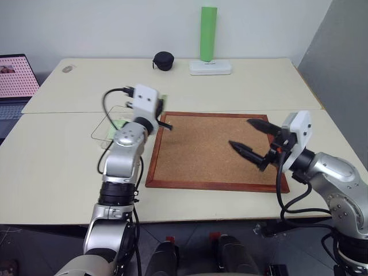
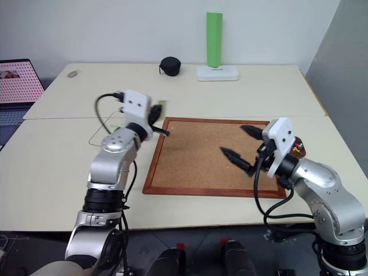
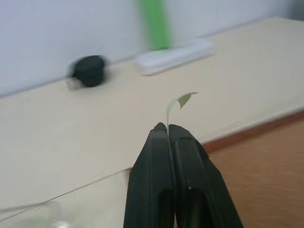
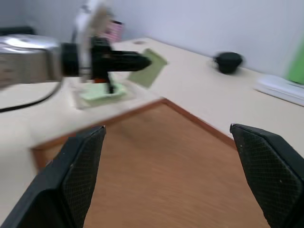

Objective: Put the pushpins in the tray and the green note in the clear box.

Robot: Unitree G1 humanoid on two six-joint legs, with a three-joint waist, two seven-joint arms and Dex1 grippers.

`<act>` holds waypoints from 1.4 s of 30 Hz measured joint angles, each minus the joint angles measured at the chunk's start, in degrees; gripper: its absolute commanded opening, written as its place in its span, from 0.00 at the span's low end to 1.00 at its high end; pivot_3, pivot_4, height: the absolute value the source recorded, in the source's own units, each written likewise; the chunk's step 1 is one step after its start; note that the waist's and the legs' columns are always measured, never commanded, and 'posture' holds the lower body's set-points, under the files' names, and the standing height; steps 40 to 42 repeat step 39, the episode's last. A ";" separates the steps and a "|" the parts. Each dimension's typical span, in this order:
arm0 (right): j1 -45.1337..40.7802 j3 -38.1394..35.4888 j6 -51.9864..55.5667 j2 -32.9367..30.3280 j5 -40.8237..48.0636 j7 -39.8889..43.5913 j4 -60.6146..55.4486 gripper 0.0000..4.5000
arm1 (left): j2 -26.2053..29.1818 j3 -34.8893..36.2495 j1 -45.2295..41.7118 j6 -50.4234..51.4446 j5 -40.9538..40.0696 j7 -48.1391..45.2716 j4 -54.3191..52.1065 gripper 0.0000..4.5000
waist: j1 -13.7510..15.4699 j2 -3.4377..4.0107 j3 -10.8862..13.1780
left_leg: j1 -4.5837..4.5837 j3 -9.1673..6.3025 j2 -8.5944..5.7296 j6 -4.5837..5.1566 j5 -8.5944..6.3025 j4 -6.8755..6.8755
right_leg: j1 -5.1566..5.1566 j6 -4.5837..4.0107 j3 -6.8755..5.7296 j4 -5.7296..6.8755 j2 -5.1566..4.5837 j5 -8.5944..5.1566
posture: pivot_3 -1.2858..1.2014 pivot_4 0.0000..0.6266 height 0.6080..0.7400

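My left gripper (image 3: 167,127) is shut on the green note (image 4: 148,69), which curls up past the fingertips above the corkboard's far left corner. Just left of that corner lies the clear box (image 1: 106,127) with another pale green slip (image 4: 101,93) inside. My right gripper (image 1: 240,133) hangs open over the right half of the corkboard with nothing between its fingers. The dark brown tray (image 2: 299,149) peeks out behind the right wrist, at the board's right edge. A few coloured pushpin heads (image 2: 296,148) show in it.
The wood-framed corkboard (image 1: 207,158) lies bare at the table's centre. At the back stand a tall green block (image 1: 208,33) on a white base (image 1: 210,67) and a black round case (image 1: 164,61). A laptop (image 1: 14,80) sits at the far left.
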 measured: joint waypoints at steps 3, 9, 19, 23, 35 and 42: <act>-1.25 1.46 1.85 0.81 2.52 -1.03 -1.31 0.99 | 0.21 2.58 1.16 2.85 2.30 6.07 -2.11 0.00 | 0.37 -0.01 0.01 | -0.01 0.00 -0.02 0.00 0.00 0.00 | 0.00 0.00 -0.01 -0.01 -0.03 0.00 | 0.52 0.24 1.00; -3.56 3.62 3.05 0.76 4.35 -2.17 -1.71 1.00 | 0.28 5.21 2.57 4.73 4.61 13.03 -2.31 0.10 | 0.46 -0.06 0.03 | -0.04 -0.02 -0.02 -0.01 0.00 0.00 | 0.00 -0.01 -0.05 -0.04 -0.04 0.00 | 0.52 0.24 1.00; -4.42 4.38 3.07 0.31 4.28 -3.08 -1.63 1.00 | 0.89 7.86 3.13 4.68 4.92 15.74 1.36 0.52 | 0.46 -0.08 0.04 | -0.04 -0.01 -0.02 -0.01 0.00 0.00 | 0.00 -0.01 -0.06 -0.04 -0.04 0.01 | 0.52 0.24 1.00; -4.41 4.48 2.90 0.15 4.22 -3.10 -1.30 1.00 | 0.62 7.86 3.28 4.68 4.82 15.79 1.36 0.70 | 0.46 -0.08 0.04 | -0.03 -0.01 -0.02 -0.01 0.00 0.00 | -0.01 -0.01 -0.06 -0.03 -0.04 0.01 | 0.52 0.24 1.00; 0.38 8.20 -4.87 3.09 -15.06 -15.52 6.67 1.00 | -4.19 -1.00 7.86 -1.38 -4.47 -0.13 -3.58 0.99 | 0.61 -0.09 0.03 | -0.05 0.03 -0.04 -0.03 0.00 -0.01 | -0.02 -0.02 -0.03 -0.04 -0.11 0.01 | 0.52 0.24 1.00; 2.49 8.52 -8.11 9.28 -24.70 -25.88 11.97 1.00 | -7.79 -6.31 12.98 -3.81 -4.95 -2.27 -7.15 0.99 | 0.38 -0.06 0.01 | 0.01 0.10 -0.01 -0.04 0.00 -0.04 | -0.04 -0.03 0.06 0.00 -0.08 0.01 | 0.52 0.24 1.00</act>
